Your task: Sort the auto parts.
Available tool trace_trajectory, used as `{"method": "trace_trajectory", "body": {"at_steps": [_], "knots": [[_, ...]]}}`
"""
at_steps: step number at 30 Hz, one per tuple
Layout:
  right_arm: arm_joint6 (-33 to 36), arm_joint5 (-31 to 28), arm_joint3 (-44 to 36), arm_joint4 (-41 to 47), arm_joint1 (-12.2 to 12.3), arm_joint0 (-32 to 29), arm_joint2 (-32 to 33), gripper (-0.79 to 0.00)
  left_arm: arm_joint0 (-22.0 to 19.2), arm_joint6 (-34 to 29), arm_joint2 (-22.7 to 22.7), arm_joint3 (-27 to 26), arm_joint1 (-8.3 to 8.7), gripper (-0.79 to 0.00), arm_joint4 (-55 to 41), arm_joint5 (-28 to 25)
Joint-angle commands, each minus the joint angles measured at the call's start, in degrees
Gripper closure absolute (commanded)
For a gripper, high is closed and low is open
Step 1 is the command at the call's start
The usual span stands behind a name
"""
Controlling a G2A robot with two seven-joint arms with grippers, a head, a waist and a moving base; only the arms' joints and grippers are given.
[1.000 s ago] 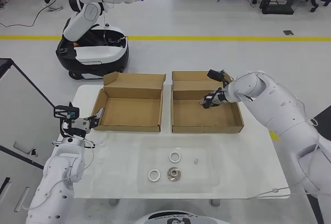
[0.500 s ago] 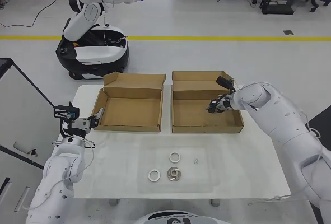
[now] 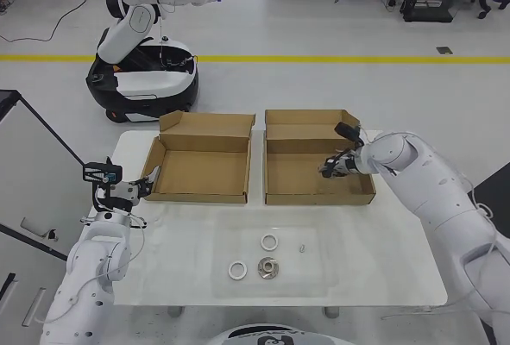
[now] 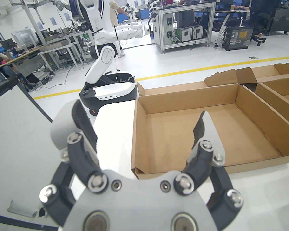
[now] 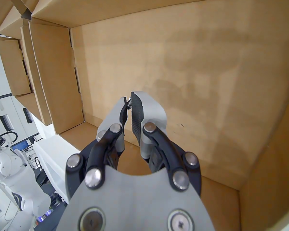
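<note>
My right gripper [image 3: 327, 169] hangs inside the right cardboard box [image 3: 293, 185], near its middle. It is shut on a small threaded metal part [image 5: 128, 104] pinched at the fingertips, above the bare box floor [image 5: 207, 73]. Loose on the table's front middle lie two white rings [image 3: 270, 242] [image 3: 237, 271], a metal round part [image 3: 268, 270] and a small screw [image 3: 302, 248]. My left gripper [image 4: 139, 115] stands open with nothing in it, just left of the left box [image 4: 207, 131]; in the top view this gripper [image 3: 148, 181] sits at that box's near left corner.
Both boxes [image 3: 198, 177] sit side by side at the back of the white table [image 3: 367, 250], flaps up at their far sides. A parked robot base [image 3: 142, 82] stands on the floor beyond the table. A grey cabinet [image 3: 13, 164] flanks the left edge.
My right gripper has shifted a little to the right and nearer inside the right box, still holding the small part. The left arm has not moved.
</note>
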Motion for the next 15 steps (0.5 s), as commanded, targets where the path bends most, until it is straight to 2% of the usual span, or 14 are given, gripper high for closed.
{"method": "trace_trajectory", "body": {"at_steps": [1, 15], "knots": [[0.0, 0.0, 0.1, -0.1, -0.1, -0.1, 0.1, 0.0, 0.0, 0.0, 0.0, 0.0, 0.0, -0.785, 0.0, 0.0], [0.8, 0.4, 1.3, -1.6, -0.8, -0.4, 0.4, 0.0, 0.0, 0.0, 0.0, 0.0, 0.0, -0.785, 0.0, 0.0]]}}
